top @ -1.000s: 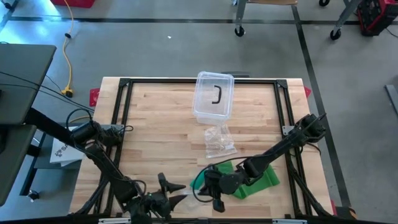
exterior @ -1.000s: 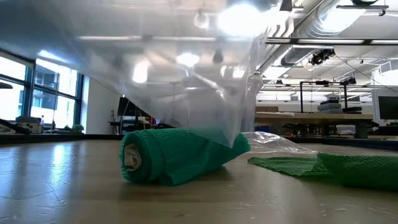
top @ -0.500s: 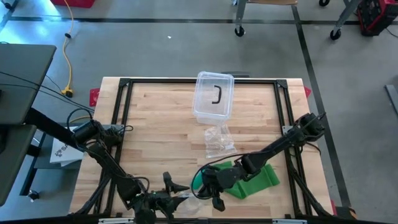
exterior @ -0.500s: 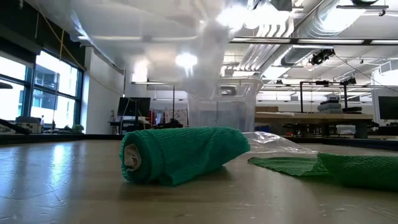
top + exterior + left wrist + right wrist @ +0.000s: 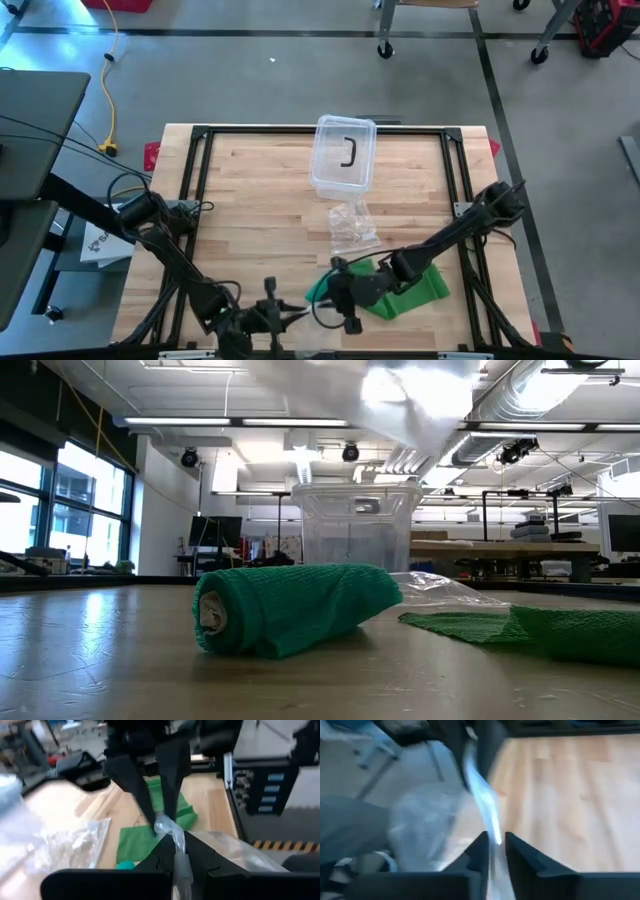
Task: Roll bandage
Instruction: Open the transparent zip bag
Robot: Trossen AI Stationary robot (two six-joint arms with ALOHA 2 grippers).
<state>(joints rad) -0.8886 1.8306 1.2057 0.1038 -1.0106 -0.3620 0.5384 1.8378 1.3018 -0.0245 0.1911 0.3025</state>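
Above the green bandage (image 5: 290, 608), both grippers (image 5: 174, 851) (image 5: 495, 845) pinch a clear plastic bag (image 5: 172, 832); unwrapping step, next discarding it.

No text, label, brand or number can be read in any view. A white sheet (image 5: 98, 243) beside the worktop (image 5: 260, 200) carries a mark too small to read.

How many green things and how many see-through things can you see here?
Green: 2, the rolled green mesh bandage and the loose green bandage beside it.
See-through: 3, the clear plastic tub, the crumpled clear plastic bag and the thin clear plastic wrapper.
Total: 5.
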